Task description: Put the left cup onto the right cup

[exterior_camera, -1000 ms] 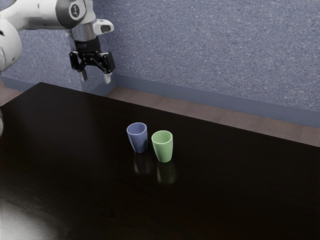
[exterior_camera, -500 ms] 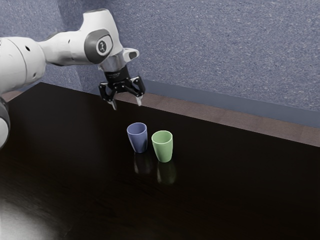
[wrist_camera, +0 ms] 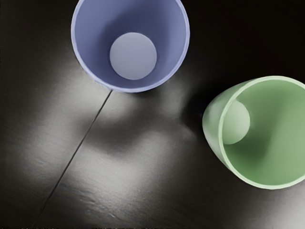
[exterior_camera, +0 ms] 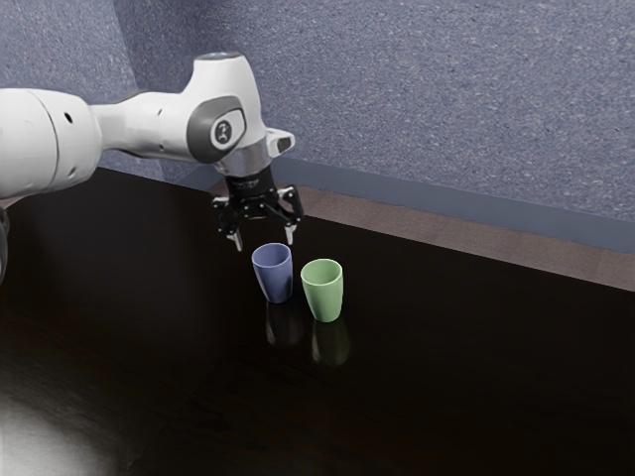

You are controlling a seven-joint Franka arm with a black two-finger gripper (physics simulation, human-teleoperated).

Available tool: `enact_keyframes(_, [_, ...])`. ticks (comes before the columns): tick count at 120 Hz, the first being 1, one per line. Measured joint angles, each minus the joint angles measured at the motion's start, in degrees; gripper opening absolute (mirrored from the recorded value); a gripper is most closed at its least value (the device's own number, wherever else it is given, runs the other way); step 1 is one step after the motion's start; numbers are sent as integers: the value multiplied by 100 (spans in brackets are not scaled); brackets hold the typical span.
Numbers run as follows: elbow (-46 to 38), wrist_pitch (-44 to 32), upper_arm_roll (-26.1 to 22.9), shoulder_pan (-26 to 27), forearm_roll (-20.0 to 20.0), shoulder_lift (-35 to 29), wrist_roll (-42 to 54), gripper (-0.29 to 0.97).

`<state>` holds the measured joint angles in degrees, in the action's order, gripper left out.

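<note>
Blue cup (exterior_camera: 273, 273), the left one of the pair, stands upright on the dark tabletop (exterior_camera: 446, 387), with the claw (exterior_camera: 264, 238) hanging just above its rim. The claw's two black fingers are spread apart and clear of the cup (nothing is gripped between them). From the hand, the wrist view looks down into the blue cup (wrist_camera: 130, 55) and the green cup (wrist_camera: 259, 133), showing their pale round bottoms. A thin seam (wrist_camera: 76, 152) runs across the tabletop from the blue cup's foot. The green cup (exterior_camera: 322, 290) stands upright just beside the blue one on the exterior view's right, with a small gap between them. Both are mirrored in the glossy surface. The white arm (exterior_camera: 99, 139) reaches in from the exterior view's left, and a speckled blue-grey wall (exterior_camera: 446, 89) lies beyond the tabletop's far edge.
</note>
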<state>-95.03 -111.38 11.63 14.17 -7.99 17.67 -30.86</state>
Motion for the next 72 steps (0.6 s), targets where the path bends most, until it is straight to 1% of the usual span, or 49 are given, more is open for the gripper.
enact_keyframes(44, [-162, -274, -12, -13, -5, 76, -436, 65])
enact_keyframes(52, [-88, -314, -12, -59, 14, 146, -488, 65])
enact_keyframes(72, [424, -355, -3, -248, 39, 583, -577, 65])
